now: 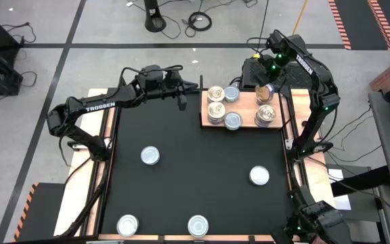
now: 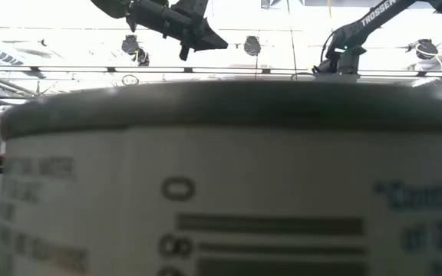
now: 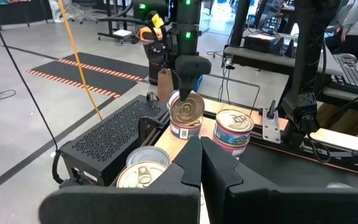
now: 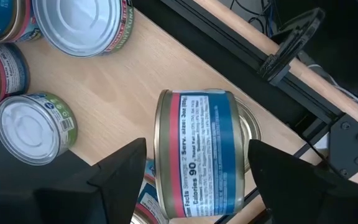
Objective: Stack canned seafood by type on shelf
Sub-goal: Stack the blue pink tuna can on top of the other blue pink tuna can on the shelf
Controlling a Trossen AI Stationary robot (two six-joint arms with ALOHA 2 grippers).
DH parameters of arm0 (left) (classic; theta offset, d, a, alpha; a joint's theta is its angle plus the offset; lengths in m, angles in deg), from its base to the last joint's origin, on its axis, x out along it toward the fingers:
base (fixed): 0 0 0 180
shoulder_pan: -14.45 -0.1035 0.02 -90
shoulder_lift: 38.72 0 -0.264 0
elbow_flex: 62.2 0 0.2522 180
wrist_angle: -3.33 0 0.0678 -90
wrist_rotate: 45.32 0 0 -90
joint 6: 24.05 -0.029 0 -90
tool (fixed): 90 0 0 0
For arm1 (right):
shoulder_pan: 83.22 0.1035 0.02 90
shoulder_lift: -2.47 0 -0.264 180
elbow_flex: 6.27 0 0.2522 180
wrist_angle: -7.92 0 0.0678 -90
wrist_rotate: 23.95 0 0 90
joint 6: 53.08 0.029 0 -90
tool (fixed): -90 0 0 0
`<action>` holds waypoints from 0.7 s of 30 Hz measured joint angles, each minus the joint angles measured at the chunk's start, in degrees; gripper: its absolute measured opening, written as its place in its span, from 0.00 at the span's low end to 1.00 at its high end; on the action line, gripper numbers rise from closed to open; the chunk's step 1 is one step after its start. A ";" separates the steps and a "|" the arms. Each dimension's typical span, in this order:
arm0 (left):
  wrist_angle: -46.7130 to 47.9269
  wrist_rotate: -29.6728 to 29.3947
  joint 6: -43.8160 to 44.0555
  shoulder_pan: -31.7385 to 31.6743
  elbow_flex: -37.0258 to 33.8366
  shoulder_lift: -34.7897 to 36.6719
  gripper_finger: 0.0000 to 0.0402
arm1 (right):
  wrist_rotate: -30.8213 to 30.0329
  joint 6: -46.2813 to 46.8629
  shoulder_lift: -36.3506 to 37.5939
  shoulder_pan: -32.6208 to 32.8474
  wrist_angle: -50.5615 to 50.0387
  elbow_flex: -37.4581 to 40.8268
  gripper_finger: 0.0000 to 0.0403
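Can point(image 4: 201, 152): on its side, between right tool's open fingers above shelf point(image 4: 135, 81)
Left tool point(image 1: 181, 103): fingers together, over bench point(image 1: 195, 169)

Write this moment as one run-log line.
right gripper: jaws wide around sideways blue-and-red labelled round tin, above light-brown wooden board | left gripper: jaws shut, empty, beside board | four silver-topped tins loose on black tabletop

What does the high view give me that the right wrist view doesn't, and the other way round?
Only the high view shows the left gripper, shut above the black table, and four loose cans on it. Only the right wrist view shows the blue-and-red label of the can that is tipped on its side. Both show the right gripper open around that can over the wooden board beside the cans standing there.
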 joint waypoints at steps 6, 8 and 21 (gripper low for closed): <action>0.02 0.00 0.04 -0.11 0.00 0.00 0.00 | -0.40 -0.05 0.00 0.00 0.79 0.00 0.68; 0.02 0.00 0.06 -0.11 0.00 0.00 0.00 | -2.07 0.00 0.00 0.07 -0.88 0.00 0.68; 0.15 0.00 0.04 -0.17 0.00 0.00 0.00 | -4.53 0.19 -0.02 2.23 -1.78 1.55 0.68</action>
